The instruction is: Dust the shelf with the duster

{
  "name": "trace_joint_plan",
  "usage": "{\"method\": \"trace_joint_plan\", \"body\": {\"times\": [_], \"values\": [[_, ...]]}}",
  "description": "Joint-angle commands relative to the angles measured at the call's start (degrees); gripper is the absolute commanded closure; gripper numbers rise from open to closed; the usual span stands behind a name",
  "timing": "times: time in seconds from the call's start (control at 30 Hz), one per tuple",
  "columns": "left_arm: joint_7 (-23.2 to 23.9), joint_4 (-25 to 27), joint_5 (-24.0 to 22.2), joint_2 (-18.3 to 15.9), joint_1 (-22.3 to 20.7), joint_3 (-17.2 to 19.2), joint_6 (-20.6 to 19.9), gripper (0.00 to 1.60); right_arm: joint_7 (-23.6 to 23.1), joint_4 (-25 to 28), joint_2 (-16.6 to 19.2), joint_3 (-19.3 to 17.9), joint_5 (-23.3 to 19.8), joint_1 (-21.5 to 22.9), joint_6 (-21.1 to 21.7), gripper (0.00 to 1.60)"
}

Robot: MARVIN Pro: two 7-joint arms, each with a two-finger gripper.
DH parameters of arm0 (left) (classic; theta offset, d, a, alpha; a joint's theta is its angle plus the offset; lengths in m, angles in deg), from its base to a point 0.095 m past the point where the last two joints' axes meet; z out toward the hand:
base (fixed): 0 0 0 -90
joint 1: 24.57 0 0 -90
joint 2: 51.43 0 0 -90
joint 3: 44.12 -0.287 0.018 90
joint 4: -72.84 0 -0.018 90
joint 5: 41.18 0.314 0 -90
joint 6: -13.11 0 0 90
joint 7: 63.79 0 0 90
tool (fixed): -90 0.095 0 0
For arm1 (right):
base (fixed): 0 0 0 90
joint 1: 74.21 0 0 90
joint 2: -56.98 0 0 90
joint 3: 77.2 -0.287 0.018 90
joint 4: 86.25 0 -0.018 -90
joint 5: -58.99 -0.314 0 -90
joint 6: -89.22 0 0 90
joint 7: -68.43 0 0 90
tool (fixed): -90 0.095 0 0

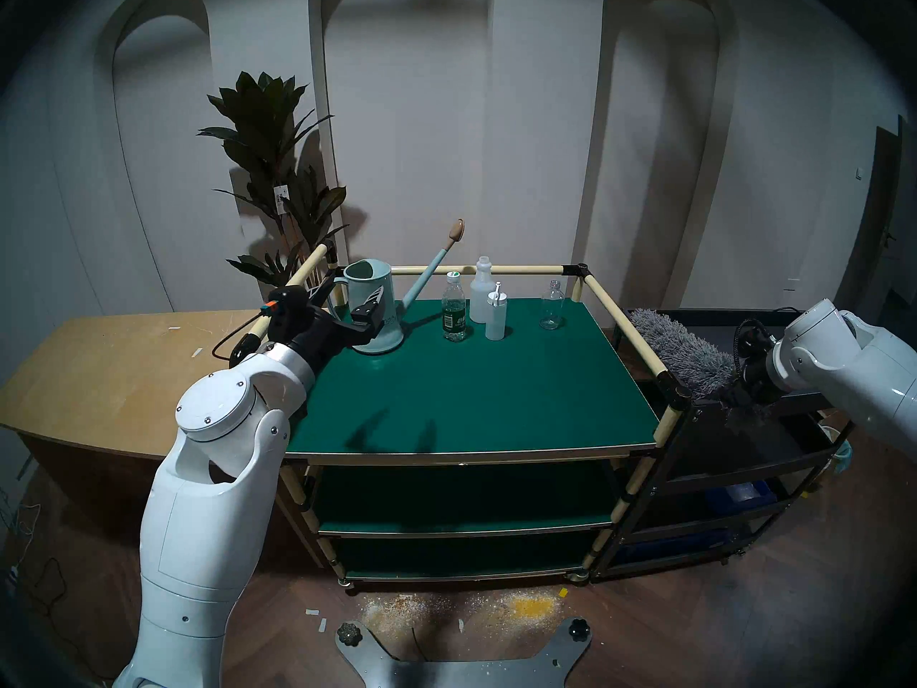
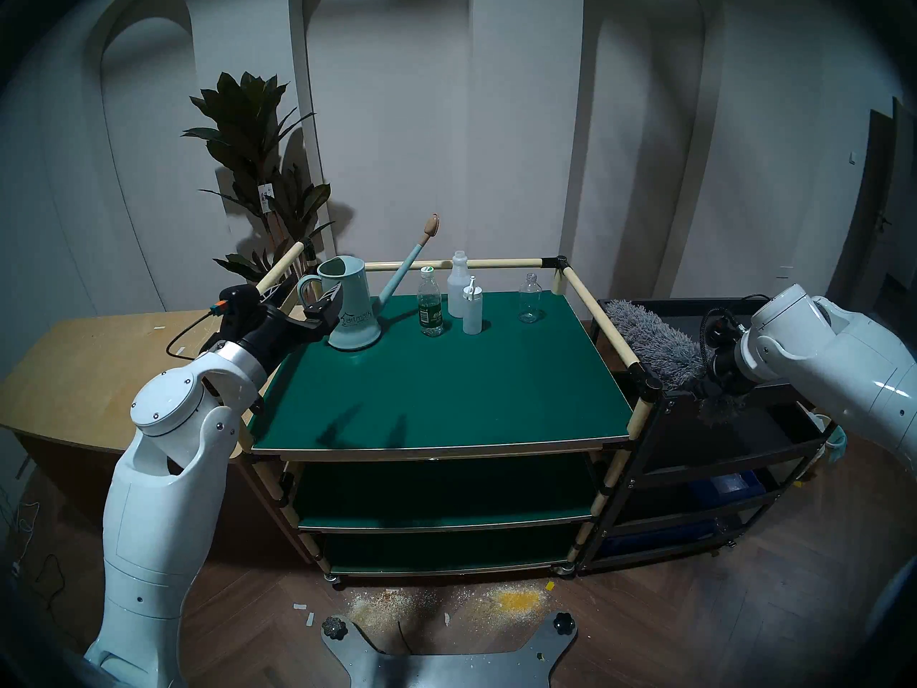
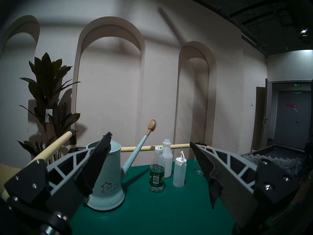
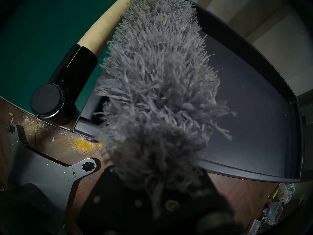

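The shelf (image 1: 471, 374) has dark green boards, cream rails and black joints; it also shows in the head right view (image 2: 446, 374). My right gripper (image 1: 739, 399) is shut on the handle end of the fluffy grey duster (image 1: 680, 349). The duster's head lies along the outside of the shelf's right rail, over the black cart. In the right wrist view the duster (image 4: 157, 77) fills the middle and hides the fingers. My left gripper (image 1: 345, 300) is open and empty at the shelf's back left, its fingers short of a pale blue watering can (image 1: 369, 277).
On the top board stand the watering can (image 3: 108, 178), a green-label water bottle (image 1: 454, 307), two white bottles (image 1: 481, 295) and a clear glass bottle (image 1: 552, 307). A black tray cart (image 1: 744, 453) is on the right, a wooden counter (image 1: 124, 364) on the left. Powder (image 1: 531, 610) lies on the floor.
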Motion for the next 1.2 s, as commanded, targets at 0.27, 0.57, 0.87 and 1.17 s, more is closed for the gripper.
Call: {"method": "trace_joint_plan", "body": {"times": [0.27, 0.57, 0.87, 1.17], "values": [[-1.31, -5.23, 1.38, 1.16, -10.25, -2.8, 0.02, 0.0, 9.61, 0.87, -0.02, -1.47, -5.14, -3.24, -4.59, 1.6], [-1.8, -9.98, 2.45, 1.87, -15.25, -4.74, -0.36, 0.0, 17.62, 2.11, -0.25, -2.23, -10.76, -5.97, -8.27, 1.6], [-1.55, -14.24, 3.37, 2.04, -19.69, -6.2, -1.09, 0.0, 25.91, 4.26, 0.1, -3.25, -19.71, -9.13, -12.19, 1.57], [-0.53, -17.35, 4.01, 1.97, -22.41, -7.04, -1.8, 0.0, 37.0, 9.57, 2.74, -4.58, -28.4, -11.77, -18.58, 0.0]]}}
